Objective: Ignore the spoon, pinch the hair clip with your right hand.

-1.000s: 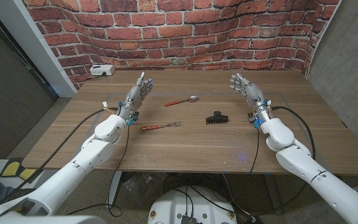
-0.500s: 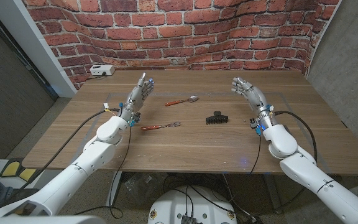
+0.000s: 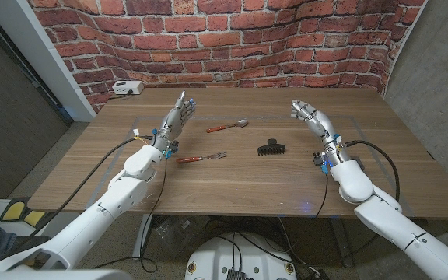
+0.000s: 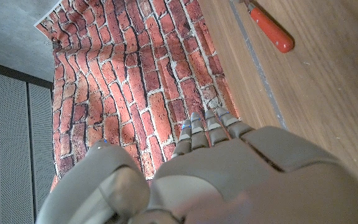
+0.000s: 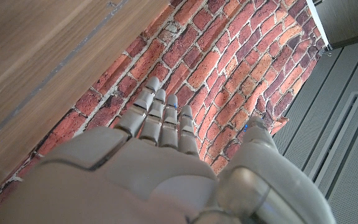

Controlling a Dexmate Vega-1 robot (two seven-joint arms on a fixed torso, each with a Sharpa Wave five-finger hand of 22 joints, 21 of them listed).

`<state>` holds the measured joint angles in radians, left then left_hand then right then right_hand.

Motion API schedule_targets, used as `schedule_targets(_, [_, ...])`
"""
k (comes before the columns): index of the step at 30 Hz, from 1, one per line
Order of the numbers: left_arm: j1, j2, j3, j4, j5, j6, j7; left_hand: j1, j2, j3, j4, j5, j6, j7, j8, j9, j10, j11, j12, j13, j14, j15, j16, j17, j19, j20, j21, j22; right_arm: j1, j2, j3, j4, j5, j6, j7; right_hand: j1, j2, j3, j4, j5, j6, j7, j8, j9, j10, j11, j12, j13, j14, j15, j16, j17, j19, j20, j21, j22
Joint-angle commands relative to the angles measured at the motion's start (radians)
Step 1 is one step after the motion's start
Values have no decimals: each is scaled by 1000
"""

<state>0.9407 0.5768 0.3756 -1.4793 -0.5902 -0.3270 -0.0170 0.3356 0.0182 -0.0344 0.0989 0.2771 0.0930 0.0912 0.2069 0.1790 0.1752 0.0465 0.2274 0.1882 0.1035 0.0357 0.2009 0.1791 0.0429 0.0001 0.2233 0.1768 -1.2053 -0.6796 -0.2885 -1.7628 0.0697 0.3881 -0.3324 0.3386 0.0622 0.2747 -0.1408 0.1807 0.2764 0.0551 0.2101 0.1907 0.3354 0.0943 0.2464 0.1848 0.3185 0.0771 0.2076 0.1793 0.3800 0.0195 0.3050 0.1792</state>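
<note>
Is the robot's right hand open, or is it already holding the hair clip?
Open. The right robot hand holds nothing, fingers apart, and the black hair clip lies apart from it on the table.

table (image 3: 232, 179): matt wood grain | hair clip (image 3: 270, 147): black plastic | spoon (image 3: 228, 126): shiny metal bowl

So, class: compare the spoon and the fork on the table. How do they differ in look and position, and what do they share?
The spoon ends in a rounded bowl; the fork ends in tines. The spoon lies farther from the robot, toward the brick wall; the fork lies nearer, close to the left hand. The spoon's handle looks a slightly deeper red than the fork's. Both have reddish handles and metal heads, lie flat on the wooden table, heads pointing right, untouched by either hand.
</note>
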Motion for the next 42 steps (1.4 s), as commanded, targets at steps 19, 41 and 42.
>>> schedule_targets(19, [4, -5, 5, 7, 1, -24, -17, 13, 6, 1, -6, -6, 11, -2, -2, 6, 10, -1, -6, 3, 14, 0, -6, 2, 1, 18, -3, 4, -37, -76, -15, -141, -371, -211, -137, 37, 3, 17, -16, 8, -4, -18, -7, 3, 6, -30, -5, 4, -7, -7, -14, 0, -1, -8, -7, 5])
schedule_targets(41, [19, 8, -4, 7, -11, -29, -30, 20, 13, 0, -8, -11, 29, -5, 2, 6, 17, -5, -7, 3, 20, -3, -7, 2, 1, 24, -6, 4, -1, -180, -34, -262, -420, -408, 9, 53, -3, 20, -18, 10, -4, -46, -8, 4, -18, -51, -18, 4, -29, -3, -26, 1, -16, -1, -22, 6])
schedule_targets(42, [19, 7, -3, 8, -11, -30, -31, 20, 13, 0, -8, -12, 30, -5, 3, 6, 18, -5, -7, 3, 20, -3, -7, 2, 1, 24, -6, 4, -1, -185, -34, -269, -422, -418, 16, 53, -3, 20, -18, 10, -4, -47, -8, 4, -18, -51, -18, 4, -30, -3, -26, 1, -16, -1, -22, 6])
